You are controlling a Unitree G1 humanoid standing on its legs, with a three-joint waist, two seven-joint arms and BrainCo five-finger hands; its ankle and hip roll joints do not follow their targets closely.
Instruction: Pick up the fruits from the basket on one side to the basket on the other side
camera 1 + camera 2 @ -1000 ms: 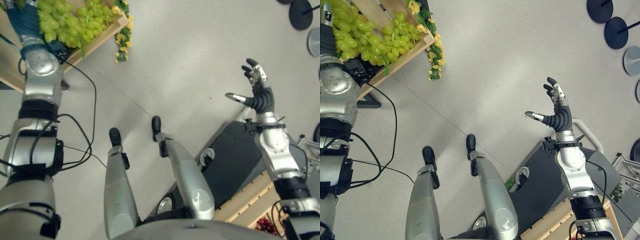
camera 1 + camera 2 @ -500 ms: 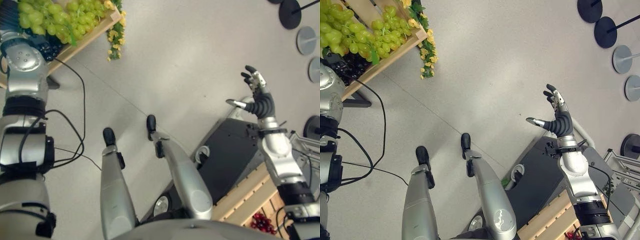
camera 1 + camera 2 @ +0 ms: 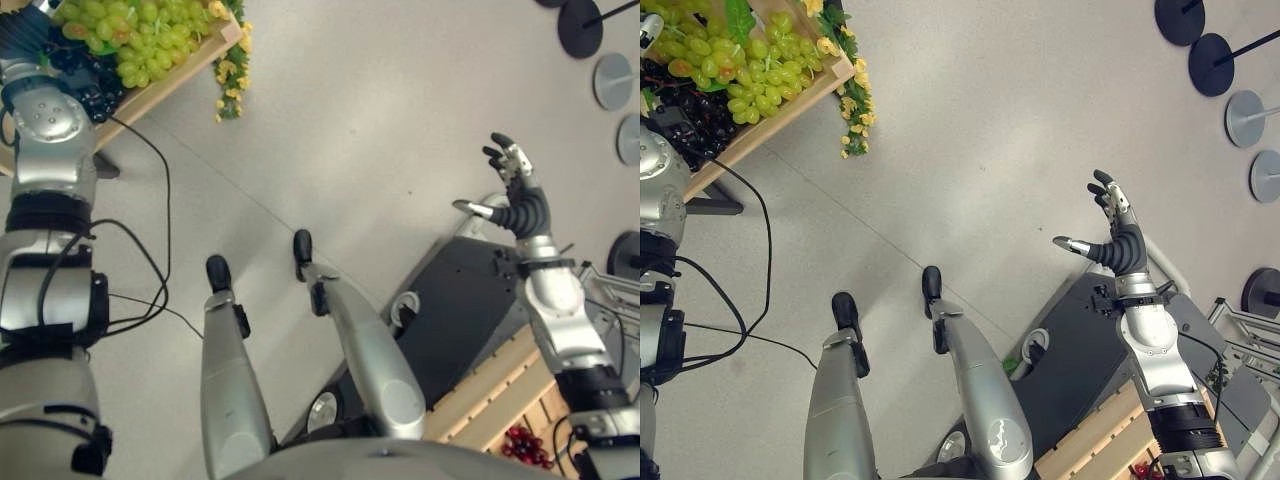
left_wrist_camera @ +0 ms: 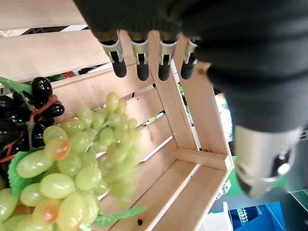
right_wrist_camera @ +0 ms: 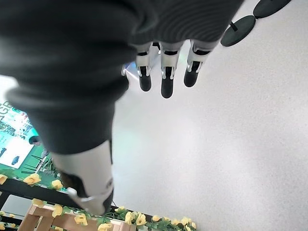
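**Green grapes at the left crate, right hand waiting empty**

The step in hand looks like the delivery end of a transfer: the left hand (image 4: 149, 57) hangs over the wooden crate (image 4: 192, 125) at the upper left of the head views, its fingers straight and relaxed, curled round nothing. Just beneath them a bunch of green grapes (image 4: 82, 159) lies in the crate, beside a cluster of black grapes (image 4: 29, 103) with a reddish stem. Whether the green bunch is settled or in mid-fall I cannot tell; its lower edge is blurred.

The right hand (image 3: 1118, 235) is raised at the right of the frame over the pale floor (image 3: 980, 130), fingers spread wide, holding nothing. A second slatted crate (image 3: 505, 400) sits at the lower right, with small red fruit (image 3: 525, 445) in it.

The next move probably calls for the left hand to draw back out of the left crate.

The crates are pale, smooth planks with open gaps. The grapes are glossy, oval and tightly clustered, with flat green leaves. Yellow flowers (image 3: 855, 110) trim the left crate's edge.
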